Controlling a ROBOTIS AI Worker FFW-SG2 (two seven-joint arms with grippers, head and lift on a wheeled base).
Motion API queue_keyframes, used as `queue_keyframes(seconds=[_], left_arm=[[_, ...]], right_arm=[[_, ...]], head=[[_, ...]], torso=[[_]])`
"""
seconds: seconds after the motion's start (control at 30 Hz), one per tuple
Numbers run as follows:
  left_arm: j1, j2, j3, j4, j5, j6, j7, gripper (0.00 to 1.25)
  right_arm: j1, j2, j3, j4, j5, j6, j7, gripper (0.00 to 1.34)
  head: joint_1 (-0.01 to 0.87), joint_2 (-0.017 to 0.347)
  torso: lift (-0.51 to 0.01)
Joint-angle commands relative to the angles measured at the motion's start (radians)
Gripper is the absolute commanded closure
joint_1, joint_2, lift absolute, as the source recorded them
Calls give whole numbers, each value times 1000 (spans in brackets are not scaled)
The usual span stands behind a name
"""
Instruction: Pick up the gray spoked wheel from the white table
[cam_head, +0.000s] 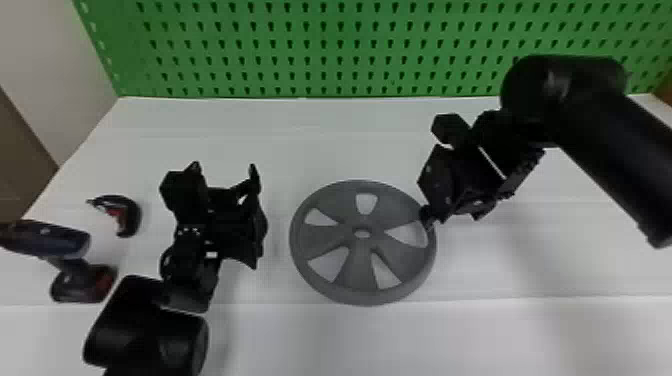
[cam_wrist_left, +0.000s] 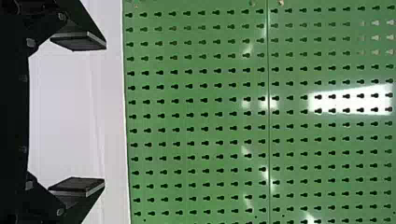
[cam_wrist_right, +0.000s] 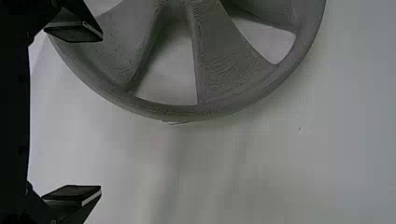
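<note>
Gray spoked wheel (cam_head: 357, 272): flat on the white table (cam_head: 360, 340), between the two grippers.
Right gripper (cam_head: 452, 215): wide open, holding nothing; one finger is over the wheel's edge. I can't tell if it touches.
Left gripper (cam_head: 225, 175): wide open and empty, facing the green pegboard (cam_head: 320, 50).
Drill (cam_head: 82, 285): on the table's left side, near a small black and red curved thing (cam_head: 131, 215).

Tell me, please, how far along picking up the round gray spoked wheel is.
Done: the black right gripper is beside the wheel. In hand: apparently the grasp, with its fingers open, holding nothing. Left: closing on the rim and lifting, as the wheel lies flat on the white table.
</note>
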Motion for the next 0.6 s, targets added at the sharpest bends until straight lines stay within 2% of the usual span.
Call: queue_keyframes(seconds=[0.0, 0.23, 0.57], left_arm=[[0, 0, -1, -2, 0, 0, 2, 236], [0, 0, -1, 0, 2, 3, 4, 236], [-3, 0, -5, 0, 2, 12, 4, 236]], right_arm=[[0, 2, 0, 1, 3, 3, 0, 147], [-11, 22, -3, 17, 49, 3, 0, 144], [-39, 62, -24, 93, 152, 3, 0, 144]], head=[[770, 44], [770, 44], [770, 44]], torso=[[-98], [-98], [-98]])
